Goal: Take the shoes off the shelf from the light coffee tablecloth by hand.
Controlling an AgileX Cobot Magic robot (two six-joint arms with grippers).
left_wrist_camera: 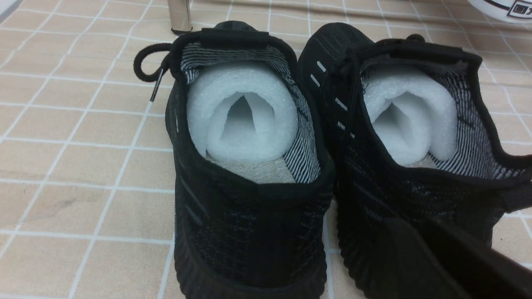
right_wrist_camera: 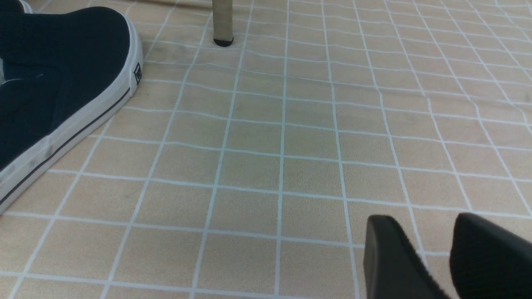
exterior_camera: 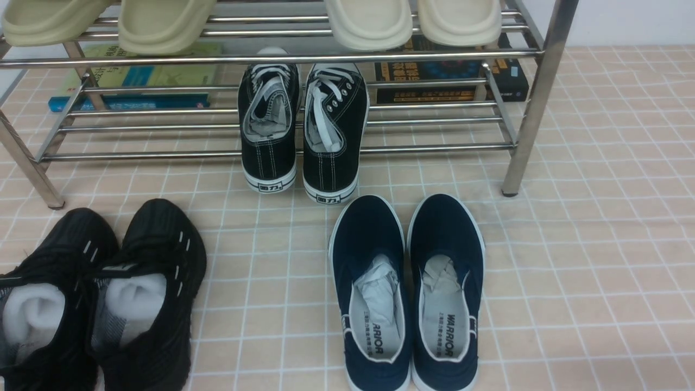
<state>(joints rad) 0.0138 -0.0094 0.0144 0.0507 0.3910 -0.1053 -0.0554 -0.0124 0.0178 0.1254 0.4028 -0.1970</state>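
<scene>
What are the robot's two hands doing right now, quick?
Left gripper: empty, behind the shoes; nearly shut.
Right gripper: fingers slightly apart, holding nothing, over the tablecloth.

Front view: high, between the arms, facing forward and down over the cloth (exterior_camera: 597, 244) to the shelf (exterior_camera: 535, 98); takes in all pairs on the cloth.
Left wrist view: low, very near, facing the heels of the black shoes (left_wrist_camera: 324, 166); shelf leg (left_wrist_camera: 179, 16) behind. Shares the shoes (exterior_camera: 98, 298) with the front view.
Right wrist view: low, near the cloth (right_wrist_camera: 291, 145), facing a shelf leg (right_wrist_camera: 222, 20); navy slip-on (right_wrist_camera: 58, 83) at its edge, shared with the front view (exterior_camera: 407, 288).
</scene>
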